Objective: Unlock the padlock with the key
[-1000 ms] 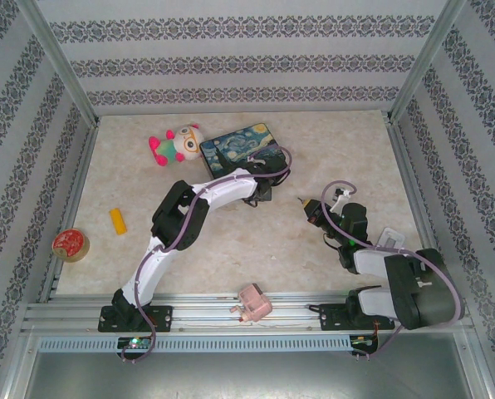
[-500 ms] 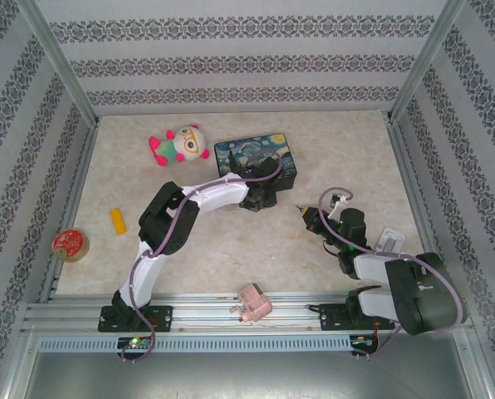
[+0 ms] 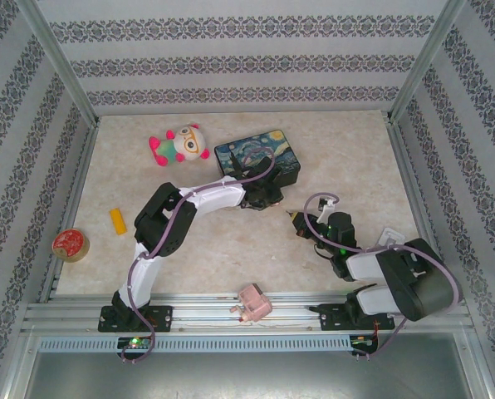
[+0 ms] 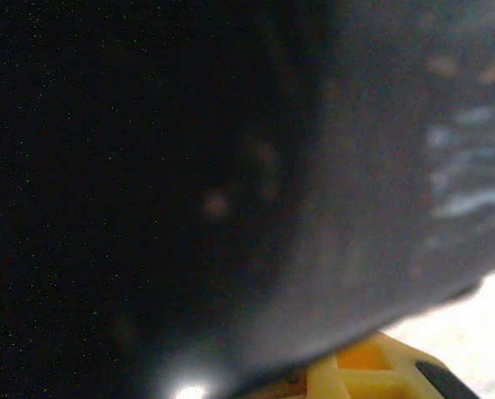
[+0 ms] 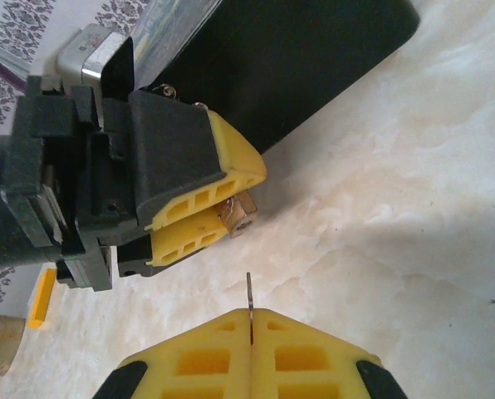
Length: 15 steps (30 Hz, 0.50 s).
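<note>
Pale marbled surface [image 3: 214,249] lies before me, closed on three sides by walls with patterned paper. Nearest to me, on the metal rail at the front edge, sits a pink blocky object [image 3: 252,301]. At the left side lie a red tape roll [image 3: 70,243] and, a little farther in, a yellow block [image 3: 117,221], both well apart from the arms.

My right claw [image 3: 296,219] is low over the middle of the surface. Its yellow pads [image 5: 189,362] are pressed together on the key [image 5: 250,293], and only a thin dark blade stands out from between them. The blade points toward the padlock [image 5: 242,218] and does not touch it; a small gap of surface shows between them.

My left claw [image 3: 262,199] is just beyond, clamped on the padlock, which I see as a small metal piece between its two yellow fingers [image 5: 231,166]. Directly behind this claw stands the painted tin box [image 3: 260,154], its dark side very close. In the left wrist view this dark side is only a blur above one yellow fingertip [image 4: 355,374].

Farther back, to the left of the box, lies a plush toy [image 3: 179,143].
</note>
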Tool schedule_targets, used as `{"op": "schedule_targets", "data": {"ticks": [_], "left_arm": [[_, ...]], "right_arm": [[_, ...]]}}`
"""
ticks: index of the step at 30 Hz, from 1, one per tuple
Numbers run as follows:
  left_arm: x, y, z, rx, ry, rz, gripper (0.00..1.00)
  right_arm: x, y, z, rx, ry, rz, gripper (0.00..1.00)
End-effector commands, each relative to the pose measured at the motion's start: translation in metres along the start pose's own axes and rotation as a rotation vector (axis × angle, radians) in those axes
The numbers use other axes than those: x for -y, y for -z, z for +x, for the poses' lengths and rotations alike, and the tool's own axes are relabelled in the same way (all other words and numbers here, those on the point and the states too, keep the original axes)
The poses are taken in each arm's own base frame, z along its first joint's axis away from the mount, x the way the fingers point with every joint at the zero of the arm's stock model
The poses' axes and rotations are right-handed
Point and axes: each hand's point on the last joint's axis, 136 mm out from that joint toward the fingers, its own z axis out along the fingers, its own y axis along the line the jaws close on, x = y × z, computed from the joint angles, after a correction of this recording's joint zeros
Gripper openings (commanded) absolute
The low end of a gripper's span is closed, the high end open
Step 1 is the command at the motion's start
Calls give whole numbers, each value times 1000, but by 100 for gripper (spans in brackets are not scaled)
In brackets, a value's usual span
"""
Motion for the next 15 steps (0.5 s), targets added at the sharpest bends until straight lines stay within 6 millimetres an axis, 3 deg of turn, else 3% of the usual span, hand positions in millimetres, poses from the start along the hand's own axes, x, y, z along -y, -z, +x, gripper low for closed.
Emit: {"op": "schedule_targets", "data": {"ticks": [1,15], "left_arm": [[33,-6,9,-73,126,149,17],[25,-14,16,-106,296,156,18]], "right_arm": [[-7,-3,-12,58,40,-26,0],[-4,-9,-29,174,26,-12,0]]}}
